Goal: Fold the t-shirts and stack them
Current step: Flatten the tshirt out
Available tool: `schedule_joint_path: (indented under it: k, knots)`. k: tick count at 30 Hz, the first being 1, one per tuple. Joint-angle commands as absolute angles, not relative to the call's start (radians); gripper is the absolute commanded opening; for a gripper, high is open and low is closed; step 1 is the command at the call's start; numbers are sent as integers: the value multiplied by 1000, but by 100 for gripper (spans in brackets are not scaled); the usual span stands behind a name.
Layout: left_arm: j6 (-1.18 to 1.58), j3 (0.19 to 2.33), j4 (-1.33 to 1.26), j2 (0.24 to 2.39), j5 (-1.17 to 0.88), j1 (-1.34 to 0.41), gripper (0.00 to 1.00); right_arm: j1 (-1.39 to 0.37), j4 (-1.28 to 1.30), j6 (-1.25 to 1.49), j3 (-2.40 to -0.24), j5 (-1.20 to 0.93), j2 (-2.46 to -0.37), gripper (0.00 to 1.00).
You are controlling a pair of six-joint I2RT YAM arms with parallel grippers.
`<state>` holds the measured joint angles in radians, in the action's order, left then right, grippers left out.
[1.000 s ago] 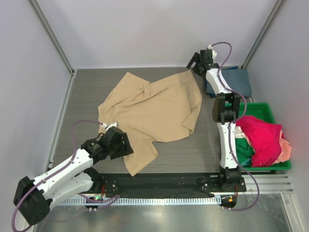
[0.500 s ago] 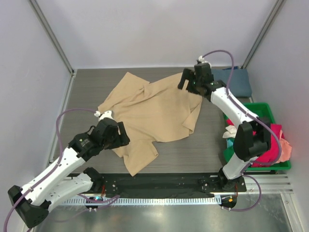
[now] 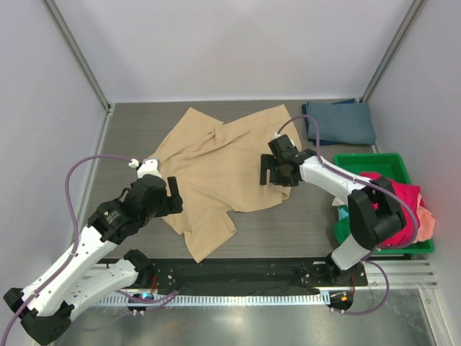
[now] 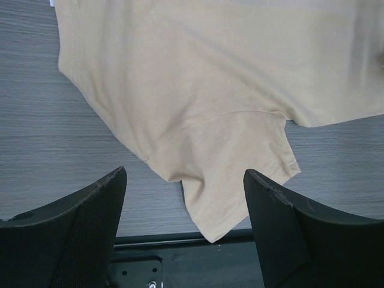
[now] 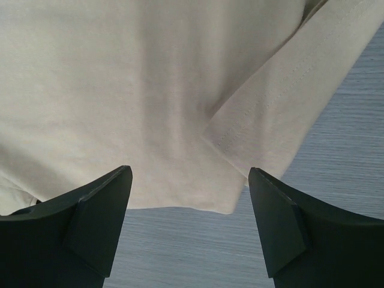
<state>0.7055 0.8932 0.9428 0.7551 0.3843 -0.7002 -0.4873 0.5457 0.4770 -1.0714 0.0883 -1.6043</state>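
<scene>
Table (image 3: 130, 137): grey wood-grain surface, walled on the left, far and right sides.
Tan t-shirt (image 3: 216, 166): lies spread but rumpled over the middle of the table, not folded square. One lobe points to the near edge and reaches the black base strip. Right margin is doubled over on itself, stitched hem showing.
Green bin (image 3: 392, 164): stands at the right edge of the table, nearer than the blue-grey t-shirt.
Heap in bin: magenta t-shirt (image 3: 396, 205) on top, peach t-shirt (image 3: 427, 225) at the right rim, green t-shirt (image 3: 364, 229) low on the left side; all loose and unfolded.
Blue-grey t-shirt (image 3: 340, 122): folded flat in the far right corner, apart from the tan t-shirt.
Left gripper (image 4: 185, 175): jaws spread wide, nothing between them. Hangs over the near-left part of the tan t-shirt, above the notch where the near lobe meets the body. No hold on the cloth.
Right gripper (image 5: 189, 173): jaws spread wide, nothing between them. Hangs over the near-right margin of the tan t-shirt, at the doubled-over hem. Whether the tips touch the cloth cannot be told.
</scene>
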Motion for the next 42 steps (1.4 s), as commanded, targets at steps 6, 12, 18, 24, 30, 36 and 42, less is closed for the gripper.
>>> schedule_joint_path:
  k: [6,12,18,24,30,36,42]
  knots:
    - [689,884,937,736,423,-701,79,-526,545,479,-1163,205,-1684,72]
    - [689,881,934,727,426,-701,79,-528,555,462,-1216,261,-1758,52]
    - [687,879,933,723,428,-701,79,-532,563,465,-1216,278,-1789,48]
    - [687,876,928,719,428,-701,79,-537,572,457,-1203,288,-1807,42]
    - [687,876,927,715,431,-701,78,-538,589,449,-1195,304,-1810,29]
    - [689,874,928,716,433,-701,78,-538,597,443,-1189,304,-1806,9]
    - [689,873,927,715,433,-701,78,-538,600,443,-1177,314,-1784,1]
